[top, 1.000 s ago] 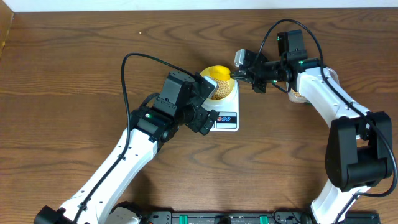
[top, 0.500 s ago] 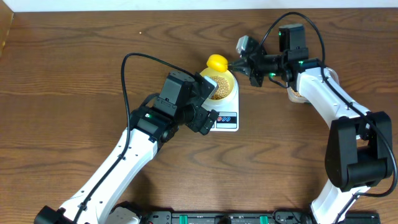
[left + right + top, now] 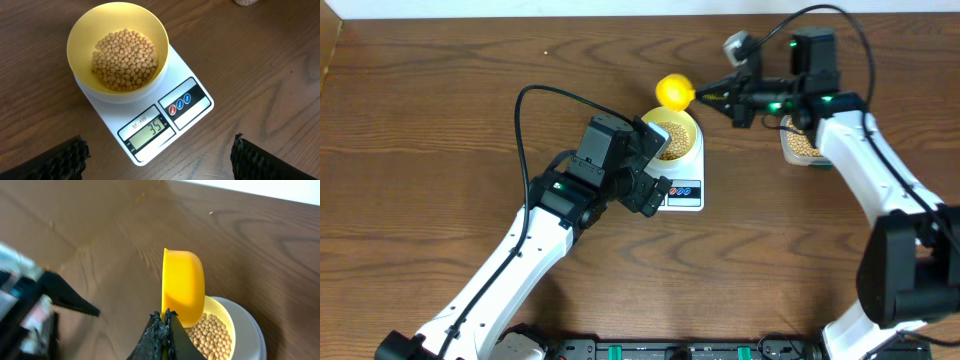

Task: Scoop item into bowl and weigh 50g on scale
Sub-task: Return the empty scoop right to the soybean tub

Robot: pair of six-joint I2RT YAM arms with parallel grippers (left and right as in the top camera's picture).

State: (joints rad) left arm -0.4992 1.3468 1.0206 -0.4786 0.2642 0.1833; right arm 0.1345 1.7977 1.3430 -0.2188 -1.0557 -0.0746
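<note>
The pale-yellow bowl sits on the white scale and holds a layer of tan beans. The scale's display reads 35. My right gripper is shut on the handle of the bright yellow scoop, held tipped on its side above and behind the bowl's far rim. My left gripper is open and empty, hovering over the scale's near edge; only its two fingertips show.
A clear tub of beans stands to the right of the scale, under my right arm. My left arm lies across the table left of the scale. The wooden table's far edge runs behind the scoop.
My right gripper has lifted the scoop off the bowl and drawn it almost straight up, still close to the bowl's far rim. The left arm has not moved.
</note>
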